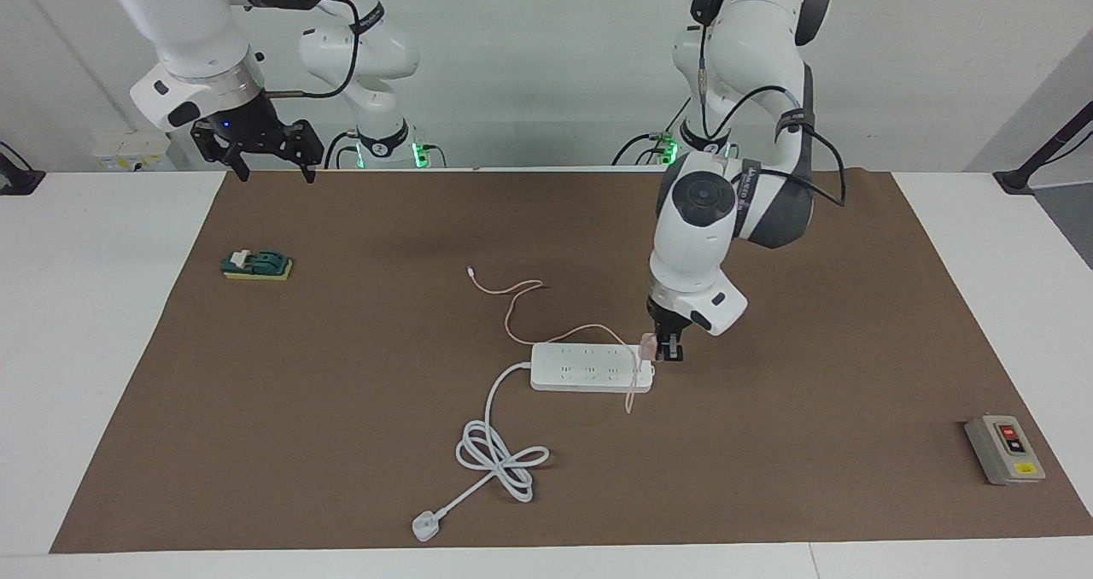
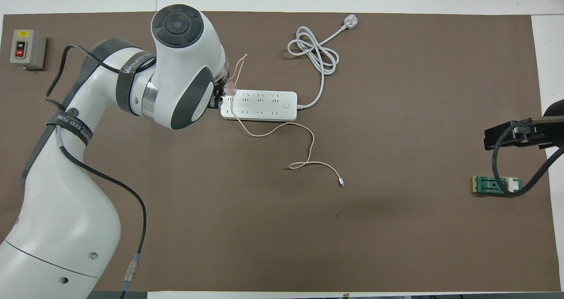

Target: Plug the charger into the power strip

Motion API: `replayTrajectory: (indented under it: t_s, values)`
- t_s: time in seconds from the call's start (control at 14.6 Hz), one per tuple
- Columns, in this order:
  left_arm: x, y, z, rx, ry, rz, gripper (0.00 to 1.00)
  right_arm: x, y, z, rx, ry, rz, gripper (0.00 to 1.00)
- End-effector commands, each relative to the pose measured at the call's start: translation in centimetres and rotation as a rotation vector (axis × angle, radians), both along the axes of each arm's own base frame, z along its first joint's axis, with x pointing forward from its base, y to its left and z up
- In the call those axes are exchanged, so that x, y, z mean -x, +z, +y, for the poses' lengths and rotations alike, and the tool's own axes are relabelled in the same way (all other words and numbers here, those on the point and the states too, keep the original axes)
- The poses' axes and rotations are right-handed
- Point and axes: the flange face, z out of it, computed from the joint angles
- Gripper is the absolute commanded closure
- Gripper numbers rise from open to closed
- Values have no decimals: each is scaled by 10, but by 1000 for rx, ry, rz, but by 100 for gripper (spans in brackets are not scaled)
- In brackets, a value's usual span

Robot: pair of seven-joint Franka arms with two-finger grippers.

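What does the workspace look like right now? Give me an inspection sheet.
Surface: brown mat on a white table.
Job's things: charger held over the power strip at its end toward the left arm; not yet seated.
Clutter: grey button box; green block.
Grippers: left gripper shut on the charger; right gripper open, waiting above the mat's edge.
Cables: pink cable draped across the strip; white cord looped, its plug lying loose.
Surroundings: pale wall, black stands at the sides.
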Motion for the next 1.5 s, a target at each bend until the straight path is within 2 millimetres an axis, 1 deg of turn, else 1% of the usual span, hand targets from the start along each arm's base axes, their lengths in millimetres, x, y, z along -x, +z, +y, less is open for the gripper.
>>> replayTrajectory:
  t_s: [0.0,0.07,0.14,0.2,0.34,0.48,0.55,0.61,0.68,0.75,0.82,0.89,0.96,1.09,1.23,1.43]
  values:
    - [-1,25,-54,30,34,-16,100,4,4,-2,1,18,-3,0]
    - [3,19,-71,28,52,-14,100,4,3,-2,1,18,-2,0]
    - [10,21,-89,37,55,-23,100,4,3,-2,1,18,-2,0]
    - [9,28,-99,51,64,-38,100,4,4,-2,1,18,-3,0]
    - [7,29,-101,59,78,-43,100,4,4,-1,0,24,-3,0]
    - [1,33,-88,53,89,-48,100,4,4,1,0,27,-1,0]
    - [-11,20,-65,29,116,-35,100,4,4,2,0,31,-1,0]
    - [-19,18,-44,6,126,-47,100,4,4,4,0,35,-3,0]
    - [-17,10,-37,-7,94,-39,100,4,4,5,0,36,-3,0]
    - [-14,7,-28,-11,63,-33,100,4,4,5,0,36,-3,0]
    - [-10,-8,-13,-26,54,-15,100,4,4,6,0,36,-5,0]
    - [-4,-16,-2,-35,36,-7,100,4,4,7,-1,38,-5,0]
    - [2,-27,5,-43,16,5,100,4,4,7,-1,39,-3,0]
    - [8,-39,20,-55,14,22,100,4,4,10,0,45,-3,0]
    - [16,-46,22,-64,0,41,100,4,4,9,0,44,-3,0]
    - [22,-51,26,-74,-3,55,100,5,5,10,0,45,-3,0]
